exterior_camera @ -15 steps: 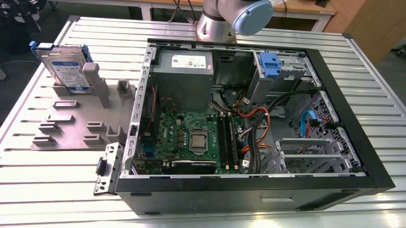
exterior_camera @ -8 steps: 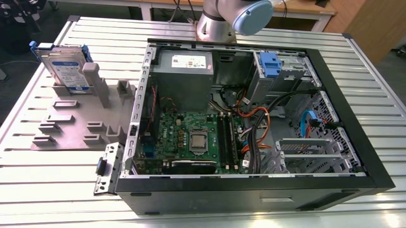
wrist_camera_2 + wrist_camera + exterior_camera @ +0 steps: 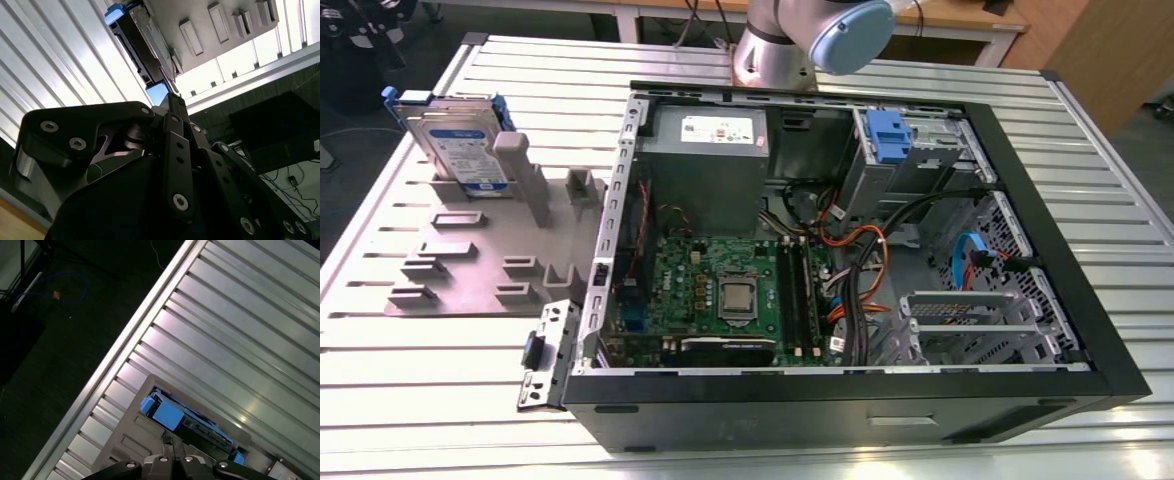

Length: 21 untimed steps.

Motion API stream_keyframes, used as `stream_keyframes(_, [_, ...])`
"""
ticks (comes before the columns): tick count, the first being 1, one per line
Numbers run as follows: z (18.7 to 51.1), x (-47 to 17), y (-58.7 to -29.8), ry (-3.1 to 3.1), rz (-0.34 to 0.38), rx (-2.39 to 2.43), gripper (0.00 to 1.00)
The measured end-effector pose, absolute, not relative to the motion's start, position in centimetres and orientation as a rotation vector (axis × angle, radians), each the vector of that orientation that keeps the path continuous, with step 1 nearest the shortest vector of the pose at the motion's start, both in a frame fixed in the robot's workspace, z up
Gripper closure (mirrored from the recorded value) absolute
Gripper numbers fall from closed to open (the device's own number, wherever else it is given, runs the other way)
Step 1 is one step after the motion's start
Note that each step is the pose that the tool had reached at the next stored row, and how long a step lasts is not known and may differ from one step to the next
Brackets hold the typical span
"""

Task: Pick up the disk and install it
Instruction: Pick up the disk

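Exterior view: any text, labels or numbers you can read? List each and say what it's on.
No text can be read in the exterior view.
White-and-blue label on the disk, standing upright in the grey holder: print too small to read.
White label on the power supply inside the case: print too small to read.
Markings on the motherboard: blurred, unreadable.

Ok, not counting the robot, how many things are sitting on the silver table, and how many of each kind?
Grey holder: 1
Disk, standing upright in it: 1
Open computer case: 1
Total: 3
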<state>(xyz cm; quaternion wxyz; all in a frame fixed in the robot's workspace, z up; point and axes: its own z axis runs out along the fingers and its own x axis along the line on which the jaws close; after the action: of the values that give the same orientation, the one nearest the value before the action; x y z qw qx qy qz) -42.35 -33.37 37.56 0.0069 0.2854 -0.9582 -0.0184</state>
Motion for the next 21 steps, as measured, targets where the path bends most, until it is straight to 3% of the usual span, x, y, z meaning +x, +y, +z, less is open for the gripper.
stream_keyframes(21, [37.56,-42.35,-33.37,-2.919,-0.056,1.115,0.89])
